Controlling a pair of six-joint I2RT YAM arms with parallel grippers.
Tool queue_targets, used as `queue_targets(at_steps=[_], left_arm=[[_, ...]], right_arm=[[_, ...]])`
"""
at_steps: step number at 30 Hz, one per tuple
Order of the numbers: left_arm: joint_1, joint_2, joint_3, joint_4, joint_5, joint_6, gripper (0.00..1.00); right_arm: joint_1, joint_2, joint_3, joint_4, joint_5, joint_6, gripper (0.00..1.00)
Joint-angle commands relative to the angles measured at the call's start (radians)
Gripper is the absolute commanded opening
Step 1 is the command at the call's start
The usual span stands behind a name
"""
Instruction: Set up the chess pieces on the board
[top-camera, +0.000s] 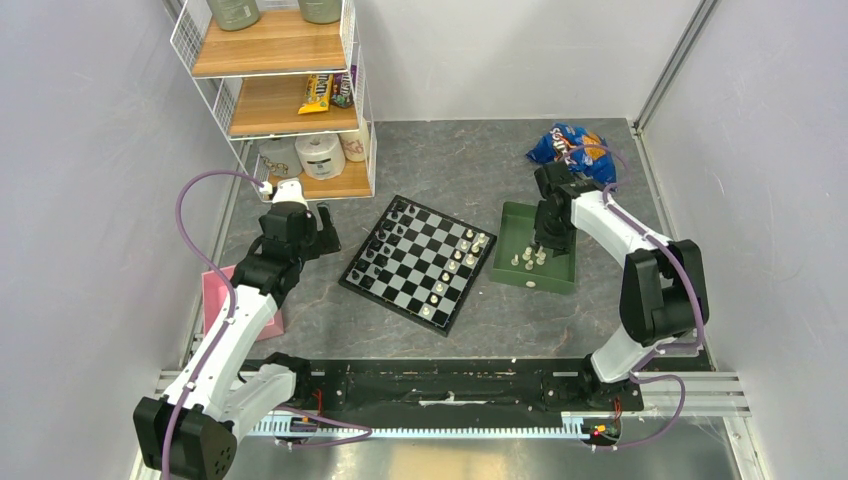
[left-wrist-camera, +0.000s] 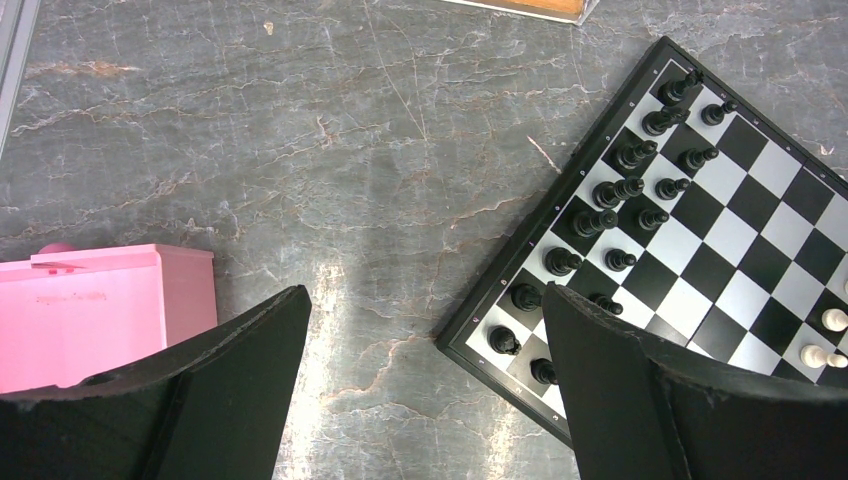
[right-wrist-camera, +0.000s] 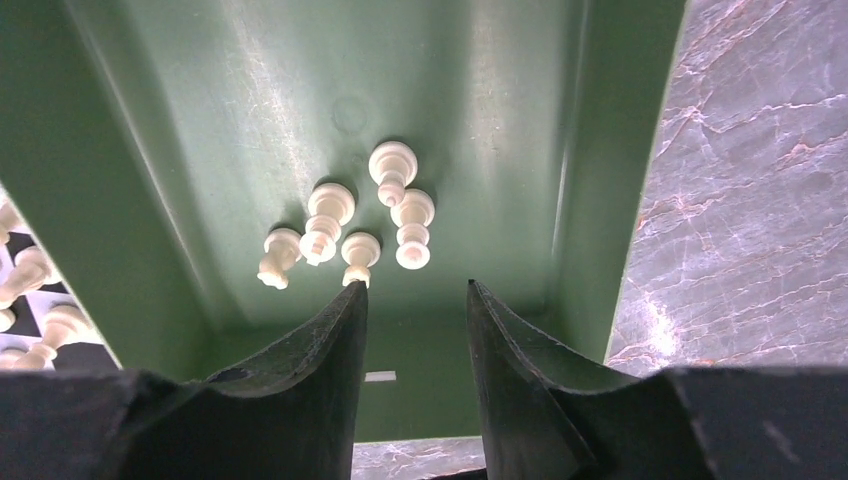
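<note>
**Next piece up:** The right gripper (right-wrist-camera: 416, 292) hangs low inside the green tray (right-wrist-camera: 250, 80). Its fingers are partly spread with nothing between them, just short of five white chess pieces (right-wrist-camera: 325, 215) clustered on the tray floor. Whether each one stands or lies on its side is hard to tell from this angle.

The board (top-camera: 415, 265) sits just beside the tray. The black pieces (left-wrist-camera: 620, 188) are lined up in two rows along its far edge. Only some white pieces on the board (left-wrist-camera: 832, 320) occupy the side nearest the tray, so that side looks part filled.

On the other side of the board, the left gripper (left-wrist-camera: 424, 295) hovers over the marbled table (left-wrist-camera: 350, 150) between a pink box (left-wrist-camera: 90, 300) and the board's edge. Its fingers are wide apart and empty.

The step in hand appears to be fetching another white piece from the tray.

- **The pick:** The pieces sit close together and the two on the right look as if they touch. One piece needs singling out, most likely the one nearest the fingertips, with the fingers centred on it before they close so no neighbour is knocked.
- **The placing:** The piece then has to be lifted clear of the tray wall and set upright on an empty square on the white side.
</note>
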Motion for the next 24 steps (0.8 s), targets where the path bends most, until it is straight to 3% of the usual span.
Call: queue_targets(at_steps=[1, 24], left_arm=[[0.004, -0.006, 0.017, 0.011, 0.004, 0.01, 0.94], [0.004, 0.001, 0.017, 0.012, 0.002, 0.01, 0.94]], right_arm=[[-0.011, 0.031, -0.004, 0.02, -0.024, -0.005, 0.47], [-0.035, 0.086, -0.004, 0.06, -0.031, -0.027, 0.31]])
